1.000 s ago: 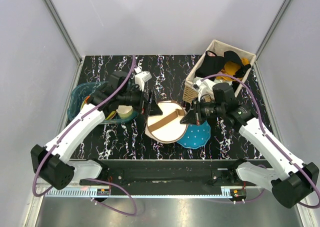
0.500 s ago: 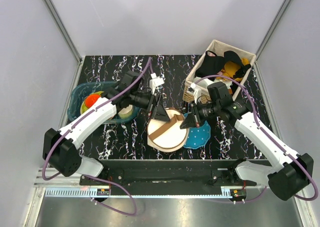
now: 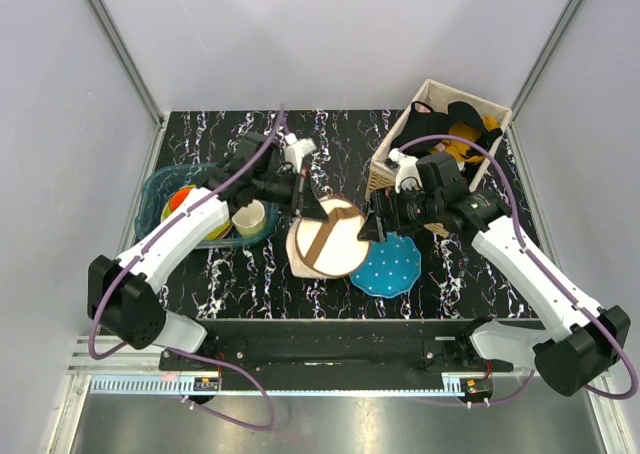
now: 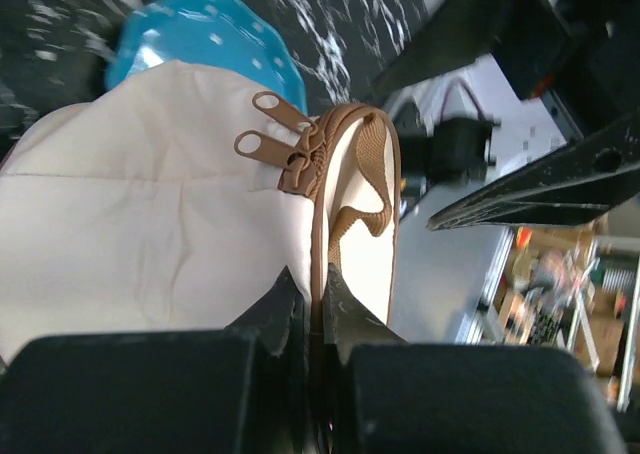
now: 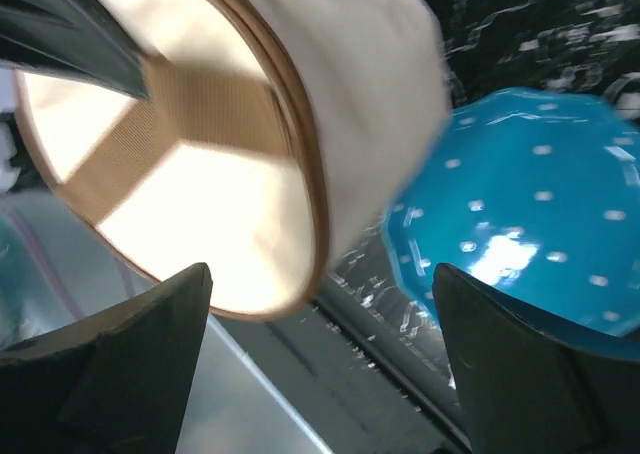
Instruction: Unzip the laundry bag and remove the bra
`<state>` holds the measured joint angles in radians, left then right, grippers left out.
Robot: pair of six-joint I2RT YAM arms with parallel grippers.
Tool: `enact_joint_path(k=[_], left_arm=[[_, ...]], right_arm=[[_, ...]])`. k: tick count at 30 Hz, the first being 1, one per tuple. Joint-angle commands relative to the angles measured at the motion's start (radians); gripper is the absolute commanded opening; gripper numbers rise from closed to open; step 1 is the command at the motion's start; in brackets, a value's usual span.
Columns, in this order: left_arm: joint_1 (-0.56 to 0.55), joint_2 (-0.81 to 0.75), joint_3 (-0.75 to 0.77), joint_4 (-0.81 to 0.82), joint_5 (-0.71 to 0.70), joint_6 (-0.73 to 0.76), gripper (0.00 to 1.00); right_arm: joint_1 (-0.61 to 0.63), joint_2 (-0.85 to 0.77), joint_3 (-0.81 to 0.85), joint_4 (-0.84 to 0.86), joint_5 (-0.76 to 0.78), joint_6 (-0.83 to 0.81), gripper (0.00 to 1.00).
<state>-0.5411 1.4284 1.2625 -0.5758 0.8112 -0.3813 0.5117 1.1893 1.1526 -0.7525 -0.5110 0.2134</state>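
The cream laundry bag (image 3: 325, 242) with brown zip trim and a brown strap (image 3: 322, 240) is tilted up at the table's middle. My left gripper (image 3: 318, 212) is shut on its brown trim at the upper left rim. In the left wrist view the fingers (image 4: 285, 309) pinch the trim, and two brown zip pulls (image 4: 268, 124) lie further along it. My right gripper (image 3: 372, 224) stands open just right of the bag, holding nothing. Its view shows the bag's strapped face (image 5: 190, 164) beyond the wide jaws. The bra is hidden.
A blue white-dotted disc (image 3: 390, 264) lies right of the bag, partly under it. A wicker basket (image 3: 383, 174) with black and mustard clothes stands at the back right. A teal tub (image 3: 160, 189) with a cup and coloured items sits at the left.
My left gripper moved onto the bag and shut on its trim. My right gripper opened and let go of the bag's right edge. The bag tilted up and shifted slightly left.
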Motion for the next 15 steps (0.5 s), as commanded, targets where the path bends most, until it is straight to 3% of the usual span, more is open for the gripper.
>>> enact_joint_path(k=[1, 3, 7, 12, 15], left_arm=[[0.131, -0.08, -0.008, 0.151, -0.066, -0.194, 0.0], [0.181, -0.111, -0.044, 0.203, -0.11, -0.316, 0.0], [0.19, -0.222, -0.155, 0.486, -0.133, -0.528, 0.0], [0.191, -0.258, -0.135, 0.432, -0.194, -0.568, 0.0], [0.191, -0.275, -0.138, 0.416, -0.202, -0.568, 0.0]], right_arm=[[0.007, -0.068, 0.056, 0.005, 0.304, 0.116, 1.0], [0.007, -0.114, 0.03, 0.04, 0.325, 0.168, 1.0], [0.007, -0.206, -0.129, 0.321, 0.261, 0.504, 1.0], [0.011, -0.26, -0.41, 0.831, 0.115, 0.834, 1.0], [0.034, -0.244, -0.421, 0.858, 0.15, 0.825, 1.0]])
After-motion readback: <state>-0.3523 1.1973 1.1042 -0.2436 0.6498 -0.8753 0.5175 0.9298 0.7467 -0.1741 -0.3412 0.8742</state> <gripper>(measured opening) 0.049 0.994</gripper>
